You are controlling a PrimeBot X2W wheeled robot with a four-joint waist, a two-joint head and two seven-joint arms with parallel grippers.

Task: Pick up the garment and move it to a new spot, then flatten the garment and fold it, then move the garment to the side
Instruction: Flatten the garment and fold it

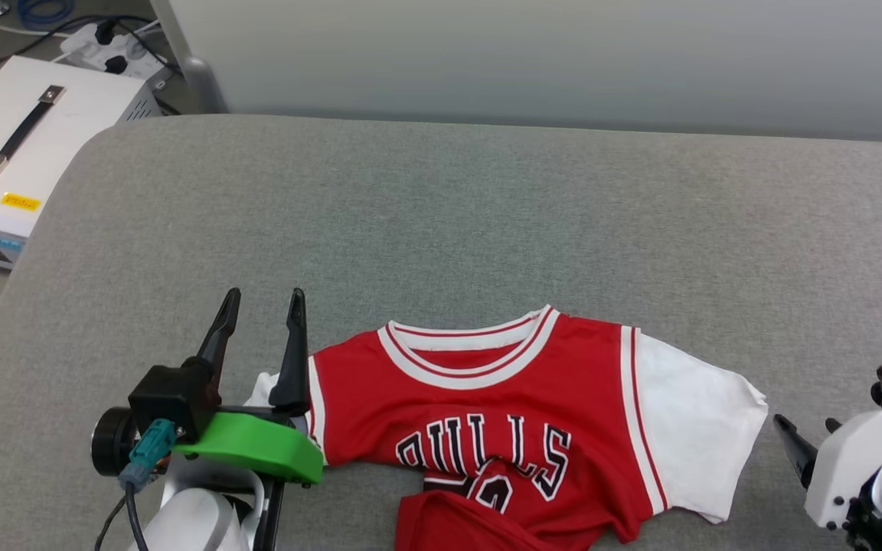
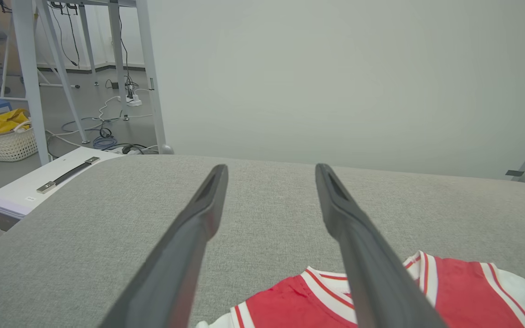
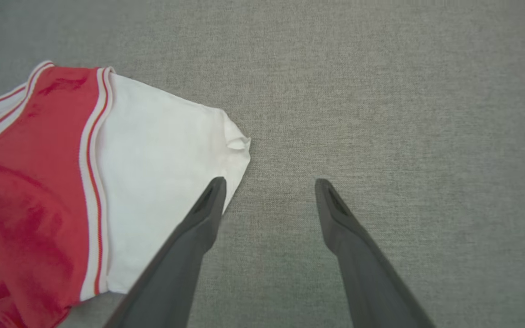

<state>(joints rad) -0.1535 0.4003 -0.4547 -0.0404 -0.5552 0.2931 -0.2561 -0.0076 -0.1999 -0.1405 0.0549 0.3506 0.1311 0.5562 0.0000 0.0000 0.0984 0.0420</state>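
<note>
Shirt (image 1: 517, 398) first: it lay face up on the grey padded table (image 1: 487, 199), low in the head view at about six o'clock, with its collar (image 1: 472, 348) pointing to twelve. Its lower part was folded up over the number below the chest lettering, so it was not flat. The spread sleeve (image 1: 697, 428) lay open at three o'clock of the shirt. The bunched sleeve (image 1: 263, 385) at nine o'clock sat half hidden under the left gripper (image 1: 264, 295), whose jaws stood wide apart with nothing between them. The right gripper (image 3: 270, 181) was moving at about four o'clock of the shirt, jaws likewise parted and empty. In its wrist view one fingertip overlapped the sleeve's edge, though I could not tell whether it touched the cloth. A white box (image 1: 27, 138) sat off the table at ten o'clock.

Flattening looked to me like the step in hand. To do it well, I judged each gripper should pinch only the upturned layer at the hem's two corners and draw it towards six o'clock, low over the table and at an even pace. Grabbing both layers, or pulling harder on one side, would likely drag the whole shirt askew. The bunched sleeve would then want teasing out towards nine o'clock.
</note>
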